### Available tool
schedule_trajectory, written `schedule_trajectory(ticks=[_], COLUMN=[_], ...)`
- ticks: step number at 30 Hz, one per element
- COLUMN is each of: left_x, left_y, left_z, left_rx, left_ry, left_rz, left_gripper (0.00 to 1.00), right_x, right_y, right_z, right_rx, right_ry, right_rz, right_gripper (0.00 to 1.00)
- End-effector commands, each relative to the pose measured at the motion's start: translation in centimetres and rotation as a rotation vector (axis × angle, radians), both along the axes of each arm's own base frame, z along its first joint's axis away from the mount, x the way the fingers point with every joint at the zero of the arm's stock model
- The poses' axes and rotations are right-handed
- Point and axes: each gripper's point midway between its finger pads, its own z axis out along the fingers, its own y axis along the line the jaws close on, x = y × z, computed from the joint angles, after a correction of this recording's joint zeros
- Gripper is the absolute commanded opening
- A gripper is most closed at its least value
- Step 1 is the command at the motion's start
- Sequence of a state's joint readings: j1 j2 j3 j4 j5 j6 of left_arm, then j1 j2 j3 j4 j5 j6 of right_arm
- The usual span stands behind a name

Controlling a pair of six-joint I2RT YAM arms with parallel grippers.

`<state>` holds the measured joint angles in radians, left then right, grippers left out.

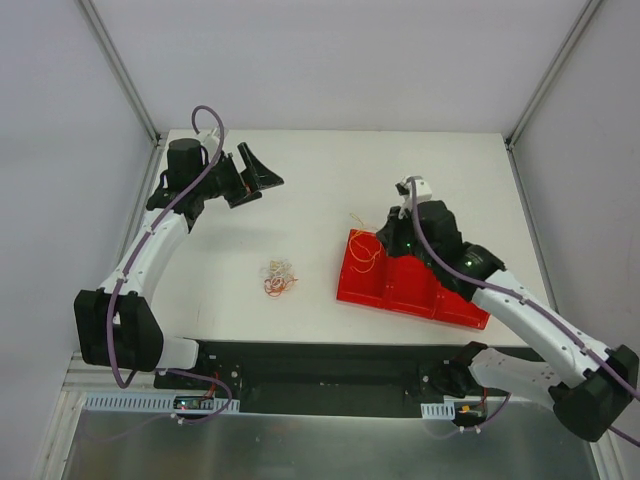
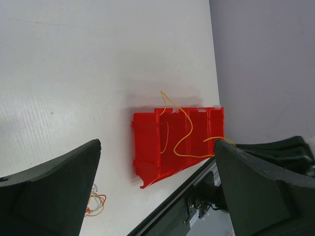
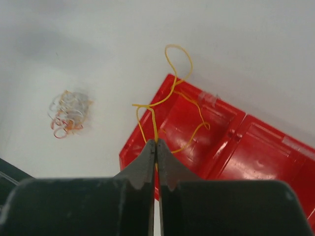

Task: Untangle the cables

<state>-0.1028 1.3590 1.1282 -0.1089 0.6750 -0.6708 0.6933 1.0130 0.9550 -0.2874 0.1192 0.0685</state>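
A small tangle of cables (image 1: pixel 278 277) in orange, white and reddish strands lies on the white table (image 1: pixel 300 210), left of a red compartment tray (image 1: pixel 400 298). One yellow cable (image 1: pixel 362 252) is separate from it. This cable loops over the tray's left end, and my right gripper (image 1: pixel 381 243) is shut on it. In the right wrist view the shut jaws pinch the yellow cable (image 3: pixel 172 88) above the tray (image 3: pixel 266 152), with the tangle (image 3: pixel 69 113) off to the left. My left gripper (image 1: pixel 265 168) hangs open and empty at the far left, well away from the tangle.
In the left wrist view, between my wide-open left gripper (image 2: pixel 157 143) fingers, I see the red tray (image 2: pixel 145 147), the yellow cable (image 2: pixel 189 132) and the tangle (image 2: pixel 96 201). The black base rail (image 1: pixel 330 365) runs along the table's near edge.
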Motion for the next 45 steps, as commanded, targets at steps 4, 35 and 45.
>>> schedule_trajectory(ticks=[4,35,45], left_x=[0.1,0.1,-0.3], left_y=[-0.3,-1.2,-1.2], left_z=[0.4,-0.8,-0.3], left_rx=[-0.034,-0.055,0.023], left_ry=[-0.011,0.033,-0.039], left_rz=[-0.026,-0.060,-0.033], left_gripper=[0.98,0.94,0.91], right_x=[0.3,2.2,1.9], right_y=[2.4,1.7,0.3], right_z=[-8.9,-16.8,-16.2], right_rx=[0.023,-0.239,-0.399], right_ry=[0.200,0.396,0.369], right_rz=[-0.005,-0.107,-0.166], right_gripper=[0.01,0.09,0.31])
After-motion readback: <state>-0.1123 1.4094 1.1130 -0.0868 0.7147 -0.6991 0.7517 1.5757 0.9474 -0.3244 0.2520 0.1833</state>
